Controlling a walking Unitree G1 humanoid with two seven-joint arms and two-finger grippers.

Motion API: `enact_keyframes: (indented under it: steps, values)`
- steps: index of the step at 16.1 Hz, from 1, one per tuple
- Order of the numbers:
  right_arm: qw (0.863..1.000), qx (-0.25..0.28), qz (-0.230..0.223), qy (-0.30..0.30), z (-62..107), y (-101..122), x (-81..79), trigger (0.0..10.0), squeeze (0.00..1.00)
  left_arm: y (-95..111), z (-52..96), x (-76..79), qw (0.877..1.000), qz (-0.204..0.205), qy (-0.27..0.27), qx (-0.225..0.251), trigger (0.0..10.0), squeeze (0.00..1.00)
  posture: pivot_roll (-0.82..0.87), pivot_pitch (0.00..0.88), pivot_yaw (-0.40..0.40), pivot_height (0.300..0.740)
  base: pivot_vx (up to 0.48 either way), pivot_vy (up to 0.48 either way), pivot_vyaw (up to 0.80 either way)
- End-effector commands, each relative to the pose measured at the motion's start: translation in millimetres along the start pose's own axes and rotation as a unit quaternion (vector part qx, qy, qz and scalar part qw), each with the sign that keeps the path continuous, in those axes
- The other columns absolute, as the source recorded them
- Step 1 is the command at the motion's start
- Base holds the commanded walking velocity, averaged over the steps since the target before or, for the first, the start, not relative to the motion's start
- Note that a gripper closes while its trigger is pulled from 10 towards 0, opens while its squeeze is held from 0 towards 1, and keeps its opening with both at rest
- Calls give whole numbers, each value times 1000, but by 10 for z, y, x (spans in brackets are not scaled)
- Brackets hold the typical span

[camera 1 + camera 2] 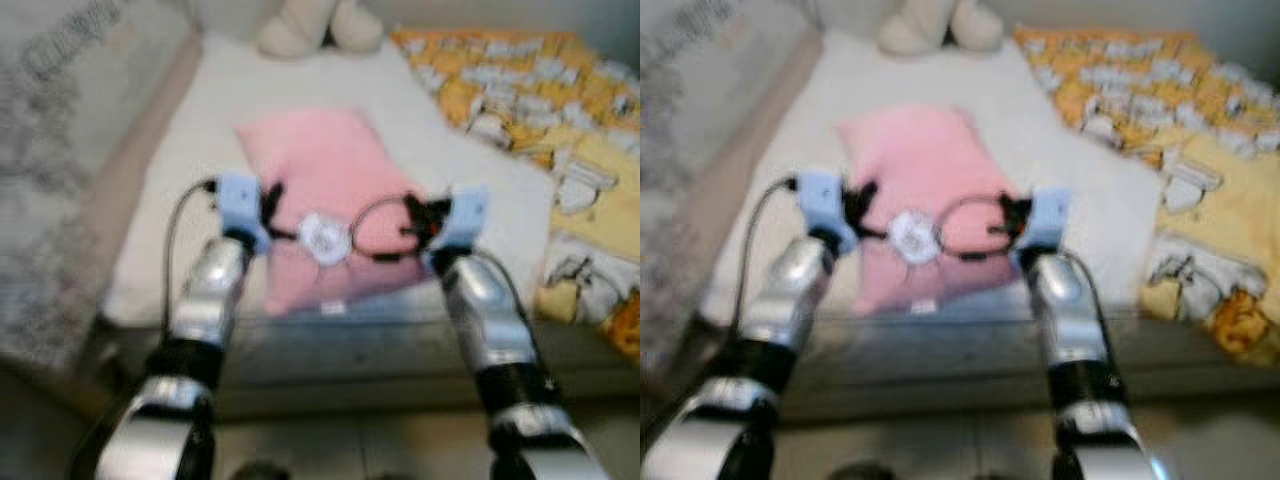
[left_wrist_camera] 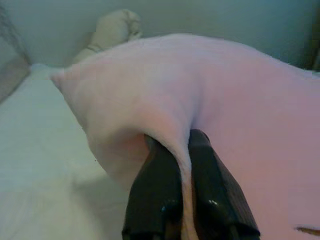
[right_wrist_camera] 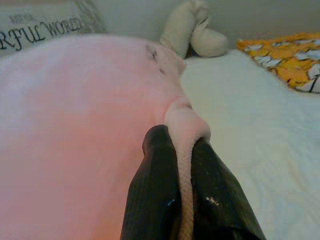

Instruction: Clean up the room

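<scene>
With the left gripper (image 2: pixel 184 150) and right gripper (image 3: pixel 182 140) each clamped on an edge of the pink pillow (image 1: pixel 320 190) over the bed (image 1: pixel 200 130), the carrying step seems underway; next likely placing it toward 12 o'clock.

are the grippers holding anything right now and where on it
Both hold the pink pillow on the bed. The left gripper pinches a fold of fabric at its left edge; the right gripper pinches the fabric at its right edge.
</scene>
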State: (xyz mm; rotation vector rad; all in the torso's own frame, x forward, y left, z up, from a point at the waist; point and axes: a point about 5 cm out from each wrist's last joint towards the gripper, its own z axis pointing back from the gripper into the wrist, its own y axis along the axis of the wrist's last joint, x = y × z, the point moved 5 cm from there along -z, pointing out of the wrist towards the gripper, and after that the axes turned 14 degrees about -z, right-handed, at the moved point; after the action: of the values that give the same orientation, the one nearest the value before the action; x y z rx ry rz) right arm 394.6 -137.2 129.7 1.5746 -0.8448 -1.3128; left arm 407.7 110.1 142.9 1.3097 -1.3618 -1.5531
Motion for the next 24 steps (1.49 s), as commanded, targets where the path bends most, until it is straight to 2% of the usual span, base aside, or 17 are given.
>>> enact_keyframes:
  steps: [1, 5, 6, 7, 8, 10, 13, 16, 17, 18, 24]
  values:
    - [1000, 29, 1, -7, -11, 140, 27, 0, 0, 83, -10, -190, 999, -12, 28, 10, 0, 0, -28, 0, -3, 740, 0, 472, 0]
    - [1000, 27, 6, -7, -19, 135, 35, 0, 0, 80, -33, -138, 1000, -10, 26, 8, 0, 0, -33, 0, -1, 740, 0, 470, 0]
    - [1000, 23, 11, -12, -21, 133, 60, 10000, 0, 91, -43, -132, 999, -14, 31, 8, 0, 0, -34, 0, -2, 740, 0, 0, 0]
    - [1000, 23, 11, -14, -22, 135, 67, 10000, 0, 96, -46, -132, 999, -15, 33, 8, 0, 0, -34, 0, -2, 740, 0, 0, 0]
    - [1000, 24, 12, -14, -30, 149, 73, 10000, 0, 94, -63, -133, 999, -27, 40, 0, 10000, 0, -36, 0, -4, 740, 0, 0, 0]
    - [999, 25, 13, -16, -38, 160, 74, 10000, 0, 107, -73, -144, 999, -25, 44, 1, 10000, 0, -35, 0, -7, 740, 0, 0, 0]
    - [999, 25, 19, -19, -67, 168, 68, 10000, 0, 110, -89, -153, 998, -24, 52, -3, 10000, 0, -37, 0, -5, 740, 420, 0, 0]
    - [999, 27, 17, -17, -106, 183, 48, 10000, 0, 127, -103, -144, 998, -29, 54, -2, 10000, 0, -35, 0, -4, 740, 480, 0, -775]
    - [999, 29, 22, -13, -119, 203, 37, 10000, 0, 147, -110, -151, 998, -34, 59, -1, 10000, 0, -33, 0, -6, 740, 480, 0, 0]
    - [999, 30, 24, -12, -137, 229, 36, 10000, 0, 174, -120, -173, 996, -66, 63, 0, 10000, 0, -35, 0, -5, 740, 480, 0, 0]
    - [999, 32, 27, -4, -163, 247, 34, 10000, 0, 134, -107, -307, 994, -49, 99, -14, 10000, 0, -27, 0, -12, 740, 469, 0, 0]
